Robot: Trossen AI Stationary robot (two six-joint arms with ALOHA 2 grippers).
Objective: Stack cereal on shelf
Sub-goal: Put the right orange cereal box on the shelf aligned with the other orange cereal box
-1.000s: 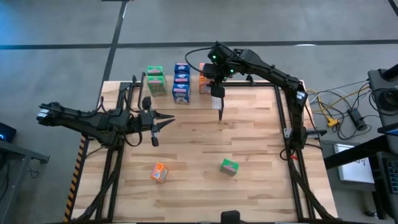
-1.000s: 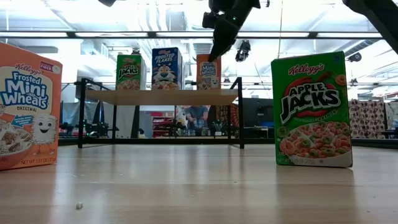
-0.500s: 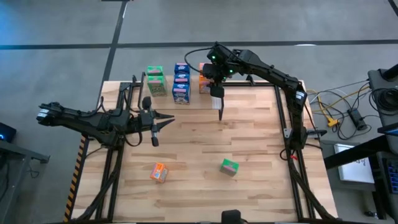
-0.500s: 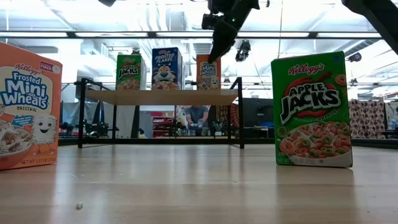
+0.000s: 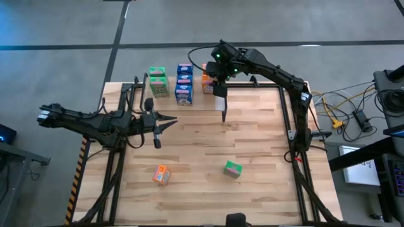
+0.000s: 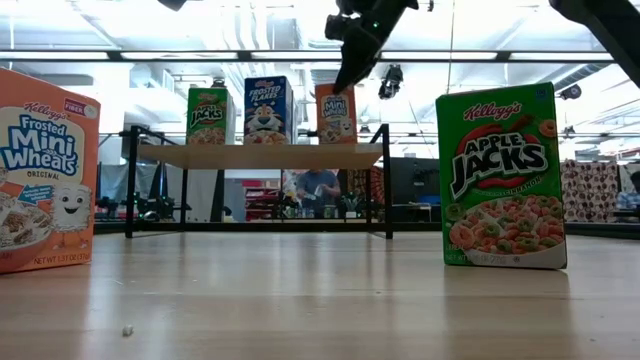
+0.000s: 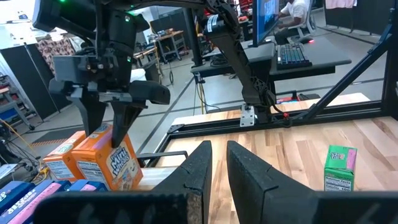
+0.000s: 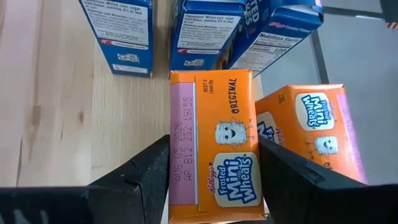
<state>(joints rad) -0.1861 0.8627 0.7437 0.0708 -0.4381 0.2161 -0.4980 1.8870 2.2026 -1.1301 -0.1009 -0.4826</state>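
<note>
The right gripper [image 8: 211,186] hangs over the low light-wood shelf [image 6: 262,155], fingers parted either side of a small orange cardboard cereal box [image 8: 213,146] standing there; likely light, crushable, best pinched across its narrow sides; the left gripper [image 7: 212,163] waits closed, empty.

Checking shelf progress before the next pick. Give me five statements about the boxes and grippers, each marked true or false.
1. An orange box and a green box stand on the table, off the shelf. True.
2. The right gripper is over the shelf's orange boxes. True.
3. The left gripper holds a blue box. False: its fingers are shut on nothing, over bare table.
4. Blue boxes sit between the green boxes and the orange ones on the shelf. True.
5. The right gripper's fingers are clamped tight on a green box. False: its fingers stand open on either side of an orange box.
</note>
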